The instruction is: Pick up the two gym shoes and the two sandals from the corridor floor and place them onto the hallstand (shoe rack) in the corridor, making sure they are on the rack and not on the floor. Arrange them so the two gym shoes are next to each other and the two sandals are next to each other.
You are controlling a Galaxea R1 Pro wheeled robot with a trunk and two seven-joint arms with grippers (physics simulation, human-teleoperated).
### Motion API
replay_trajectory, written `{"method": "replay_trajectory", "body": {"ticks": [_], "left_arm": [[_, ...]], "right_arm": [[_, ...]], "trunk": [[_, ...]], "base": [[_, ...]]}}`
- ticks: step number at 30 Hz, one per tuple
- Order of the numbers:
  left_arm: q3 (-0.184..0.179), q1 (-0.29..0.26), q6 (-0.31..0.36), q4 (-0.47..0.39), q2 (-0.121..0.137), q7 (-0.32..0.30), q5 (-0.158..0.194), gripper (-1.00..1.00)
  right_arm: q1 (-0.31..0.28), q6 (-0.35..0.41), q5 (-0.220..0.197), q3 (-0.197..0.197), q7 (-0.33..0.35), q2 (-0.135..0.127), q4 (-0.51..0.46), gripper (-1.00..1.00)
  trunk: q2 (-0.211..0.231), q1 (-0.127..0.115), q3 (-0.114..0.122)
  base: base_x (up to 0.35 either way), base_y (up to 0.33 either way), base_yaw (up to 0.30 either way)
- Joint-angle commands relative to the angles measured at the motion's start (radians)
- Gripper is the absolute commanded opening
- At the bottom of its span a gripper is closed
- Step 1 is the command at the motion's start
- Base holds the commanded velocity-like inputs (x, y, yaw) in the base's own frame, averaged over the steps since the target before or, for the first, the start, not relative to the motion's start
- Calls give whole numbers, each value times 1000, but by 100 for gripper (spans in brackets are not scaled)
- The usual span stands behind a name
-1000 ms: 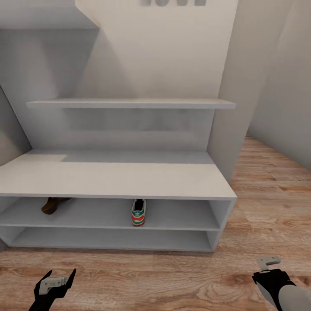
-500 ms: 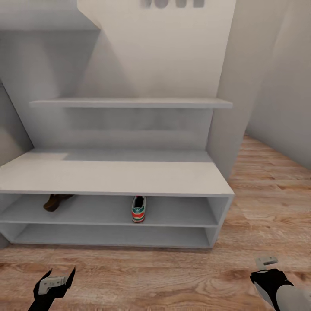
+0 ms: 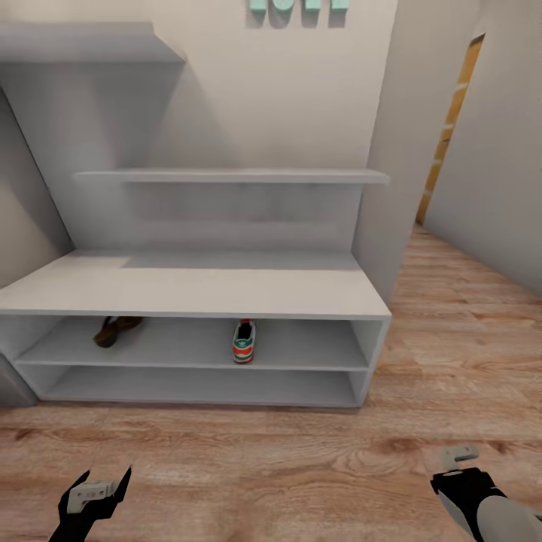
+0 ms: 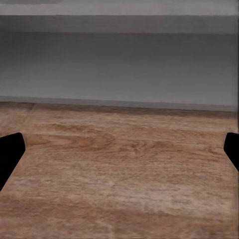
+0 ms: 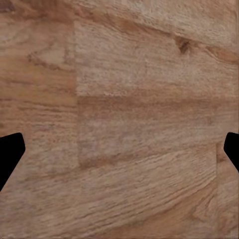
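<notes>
One gym shoe [image 3: 243, 343], white with green and red stripes, stands heel-out on the upper of the two low shelves of the hallstand [image 3: 196, 290]. A brown sandal [image 3: 115, 330] lies on the same shelf, far to its left. In the head view, my left gripper [image 3: 98, 489] and right gripper [image 3: 459, 461] hang low over the corridor floor [image 3: 301, 452], well in front of the rack. Both are open and hold nothing. The left wrist view has dark fingertips [image 4: 10, 154] wide apart over planks, facing the rack's base [image 4: 119, 64]. In the right wrist view the open gripper [image 5: 119, 154] looks down at bare floor [image 5: 119, 99].
The rack's side panel and a grey wall [image 3: 497, 188] bound a passage at the right, ending in a doorway with an orange door [image 3: 452, 113]. Stepped wall shelves [image 3: 226, 177] rise above the rack's top. Teal letters [image 3: 297, 6] hang on the wall.
The head view has pulled back and shifted: the rack looks smaller and farther, and the doorway at the right has come into sight. Shoe, sandal and grippers keep their places.
</notes>
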Motion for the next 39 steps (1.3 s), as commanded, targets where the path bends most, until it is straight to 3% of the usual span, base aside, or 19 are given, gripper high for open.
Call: {"method": "replay_trajectory", "body": {"ticks": [1, 13, 39], "left_arm": [[0, 0, 0, 0, 0, 0, 0, 100], [-1, 0, 0, -2, 0, 0, 0, 100], [-5, 0, -6, -3, -2, 0, -1, 100]], "right_arm": [[0, 0, 0, 0, 0, 1, 0, 100], [0, 0, 0, -1, 0, 3, 0, 100], [0, -1, 0, -2, -1, 31, 0, 100]], "trunk": [[0, 0, 0], [0, 0, 0], [0, 0, 0]], "base": [[-331, -1, 0], [-227, 0, -91], [-17, 0, -263]]}}
